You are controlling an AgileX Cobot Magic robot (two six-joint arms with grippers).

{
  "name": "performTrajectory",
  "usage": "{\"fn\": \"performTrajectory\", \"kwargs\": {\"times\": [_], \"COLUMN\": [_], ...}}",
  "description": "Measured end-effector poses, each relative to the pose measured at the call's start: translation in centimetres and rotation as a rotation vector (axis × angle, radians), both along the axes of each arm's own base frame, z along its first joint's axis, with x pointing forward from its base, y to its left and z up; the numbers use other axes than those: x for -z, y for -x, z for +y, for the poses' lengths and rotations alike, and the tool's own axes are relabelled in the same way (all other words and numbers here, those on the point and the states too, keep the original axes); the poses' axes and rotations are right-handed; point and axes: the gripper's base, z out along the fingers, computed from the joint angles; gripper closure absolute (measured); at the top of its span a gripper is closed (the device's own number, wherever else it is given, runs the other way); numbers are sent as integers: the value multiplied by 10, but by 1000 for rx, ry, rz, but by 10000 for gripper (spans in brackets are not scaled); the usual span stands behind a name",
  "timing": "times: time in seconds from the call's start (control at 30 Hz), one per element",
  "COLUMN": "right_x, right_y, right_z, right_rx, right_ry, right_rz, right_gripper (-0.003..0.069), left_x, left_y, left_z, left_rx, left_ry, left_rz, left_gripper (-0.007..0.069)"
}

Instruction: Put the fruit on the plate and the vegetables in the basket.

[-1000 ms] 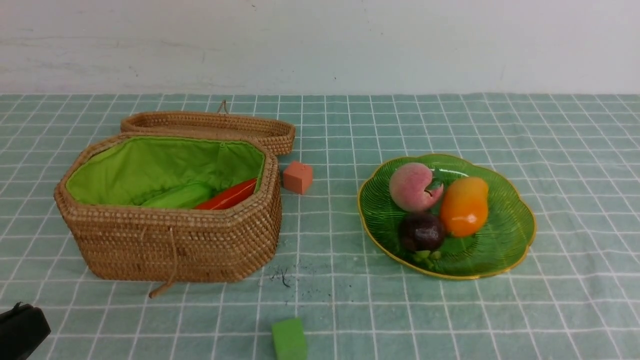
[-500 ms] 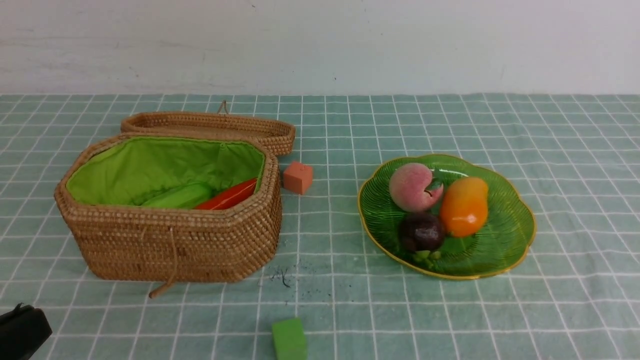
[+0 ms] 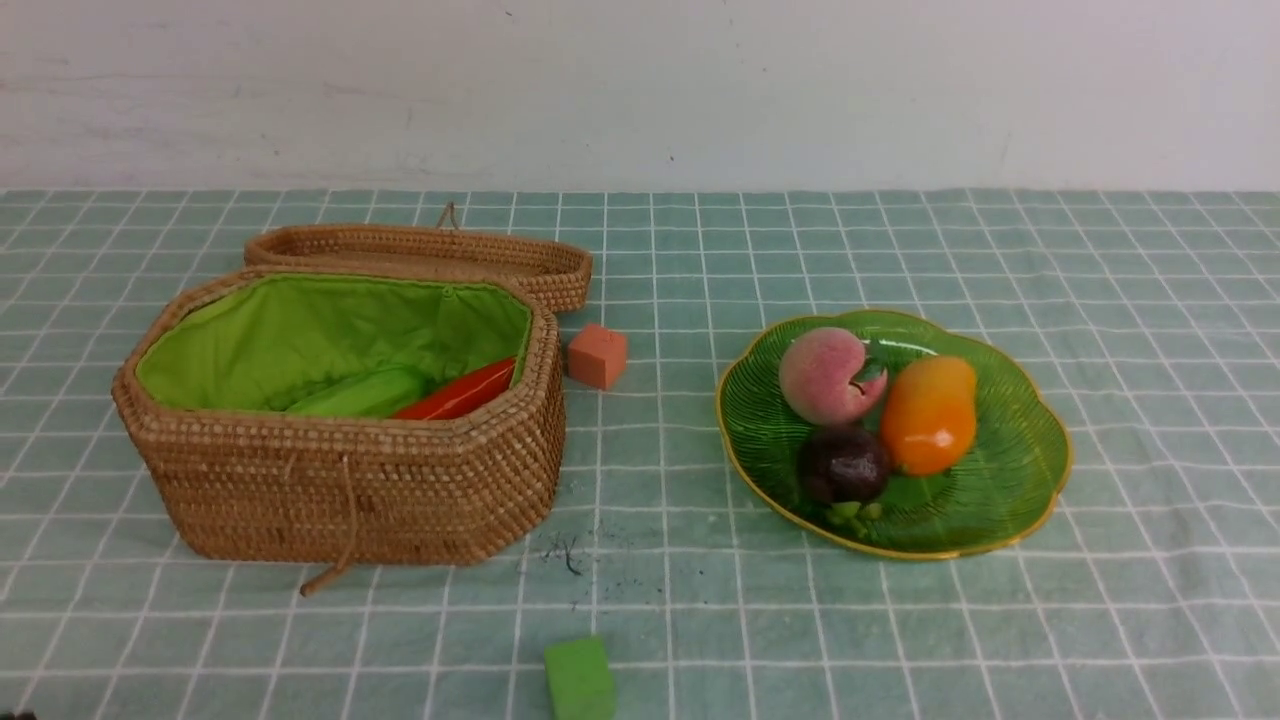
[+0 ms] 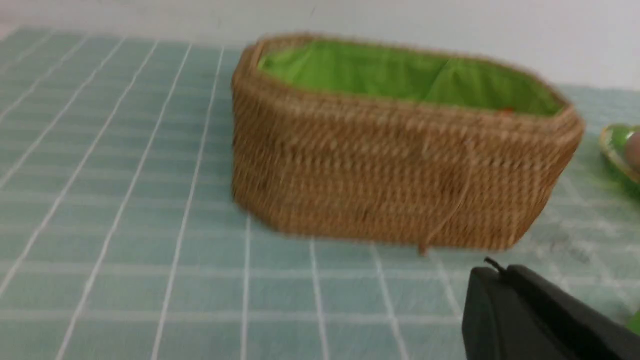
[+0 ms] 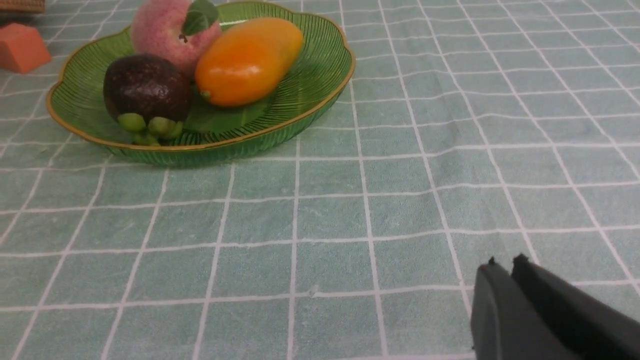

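The plate [image 3: 1010,470] stands on the right and holds all the fruit: peach [image 3: 822,375], mango [image 3: 930,412] and mangosteen [image 3: 843,462]. On the left, the open basket [image 3: 340,480] holds a light-green cucumber [image 3: 360,393] and a red pepper [image 3: 460,392]; no eggplant shows inside. My left gripper [image 4: 500,270] is shut and empty, low over the cloth in front of the basket [image 4: 400,180]. My right gripper [image 5: 502,265] is shut and empty, well short of the plate [image 5: 310,100]. Neither gripper shows clearly in the front view.
The basket's woven lid [image 3: 420,255] lies behind the basket. An orange cube [image 3: 597,355] sits between the basket and the plate. A green block [image 3: 578,678] lies near the front edge. A checked green cloth covers the table up to a white wall.
The left gripper's black tip has dropped out of the front view's bottom left corner. Fruit, vegetables, basket and plate have not moved.
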Motion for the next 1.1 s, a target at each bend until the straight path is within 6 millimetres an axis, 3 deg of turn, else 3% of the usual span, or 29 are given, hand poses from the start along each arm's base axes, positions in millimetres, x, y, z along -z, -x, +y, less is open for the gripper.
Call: {"fn": "performTrajectory", "kwargs": {"times": [0.03,0.1,1.1], "right_x": [0,0,0], "right_y": [0,0,0], "right_z": [0,0,0], "right_rx": [0,0,0], "right_ry": [0,0,0], "right_rz": [0,0,1], "right_gripper": [614,612,568], "left_x": [14,18,18], "left_y": [2,3,2], "left_z": [1,1,1], "left_rx": [-14,-13,-13], "left_ry": [-9,-7,-6], "left_rz": [113,157,148], "left_gripper": [638,638,638]}}
